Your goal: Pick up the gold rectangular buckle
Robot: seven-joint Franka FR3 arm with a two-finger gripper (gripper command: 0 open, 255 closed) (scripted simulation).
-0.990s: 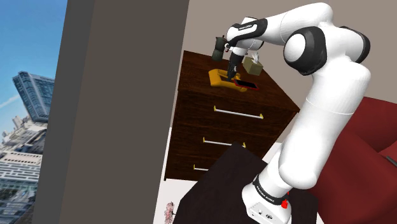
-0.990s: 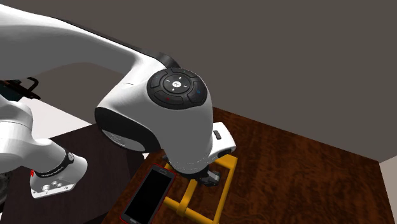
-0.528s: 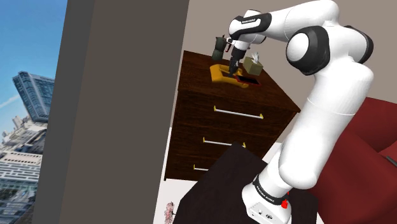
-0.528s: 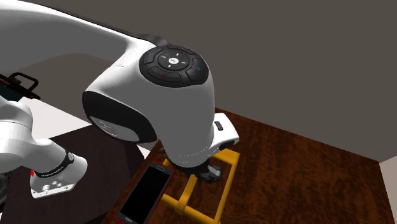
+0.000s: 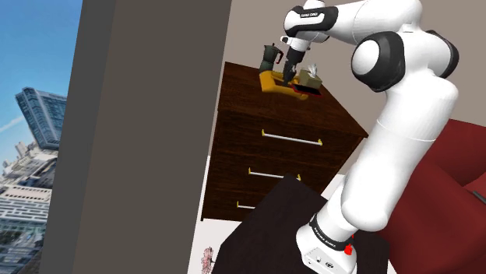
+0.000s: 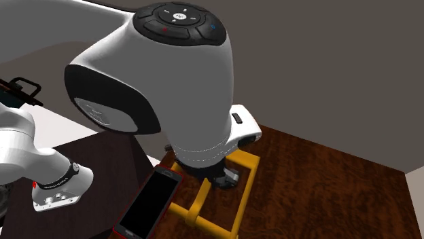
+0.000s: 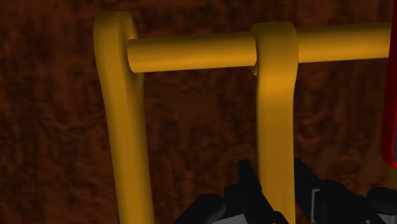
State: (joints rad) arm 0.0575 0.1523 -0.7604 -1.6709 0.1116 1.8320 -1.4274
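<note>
**Gripper closed on the gold buckle atop the dresser**

The white arm (image 5: pixel 405 117) reaches from its dark stand (image 5: pixel 269 230) over a dark wood dresser (image 5: pixel 272 156), whose three drawers are all shut. On its top lie a black phone (image 6: pixel 146 207) with a red edge and, just beside it, the gold rectangular buckle (image 6: pixel 244 187). The shoulder view adds a dark moka pot (image 5: pixel 270 54) and a tissue box (image 5: pixel 311 77) with a white tissue sticking out. In the wrist view the gripper (image 7: pixel 275 175) stands narrow, clasping the buckle's middle bar. Whether the buckle is clear of the wood cannot be told.
</note>
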